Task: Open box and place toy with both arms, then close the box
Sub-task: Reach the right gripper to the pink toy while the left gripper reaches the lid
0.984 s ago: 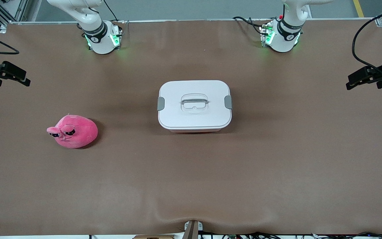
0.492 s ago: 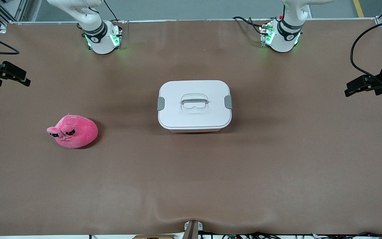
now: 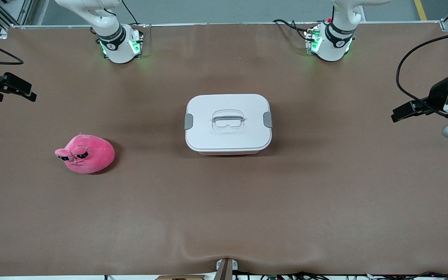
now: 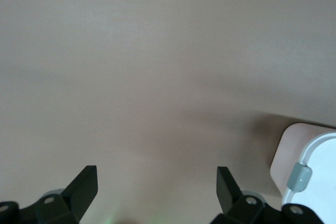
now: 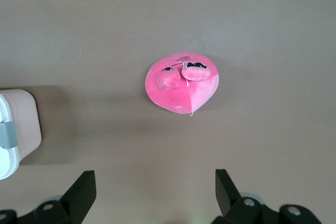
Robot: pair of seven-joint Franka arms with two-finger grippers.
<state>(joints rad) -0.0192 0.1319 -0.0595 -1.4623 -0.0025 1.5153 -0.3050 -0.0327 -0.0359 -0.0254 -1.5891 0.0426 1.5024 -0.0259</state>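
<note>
The box [image 3: 228,123] sits shut at the table's middle, its white lid carrying two grey side clips and a recessed handle. A corner of it shows in the left wrist view [image 4: 310,174] and in the right wrist view [image 5: 16,129]. The hot-pink toy [image 3: 86,153] lies toward the right arm's end, nearer the front camera than the box, and shows in the right wrist view [image 5: 182,85]. My left gripper [image 3: 401,112] is open and empty over the left arm's end of the table [image 4: 156,182]. My right gripper [image 3: 23,93] is open and empty over the right arm's end [image 5: 153,187].
The brown table cover [image 3: 224,210] has a small post at its front edge. Both arm bases [image 3: 119,44] stand along the table's edge farthest from the front camera. Black cables hang by the left arm's wrist [image 3: 406,77].
The left gripper has moved inward toward the box and lower in the front view. The right gripper has barely moved. The box and toy have not moved.
</note>
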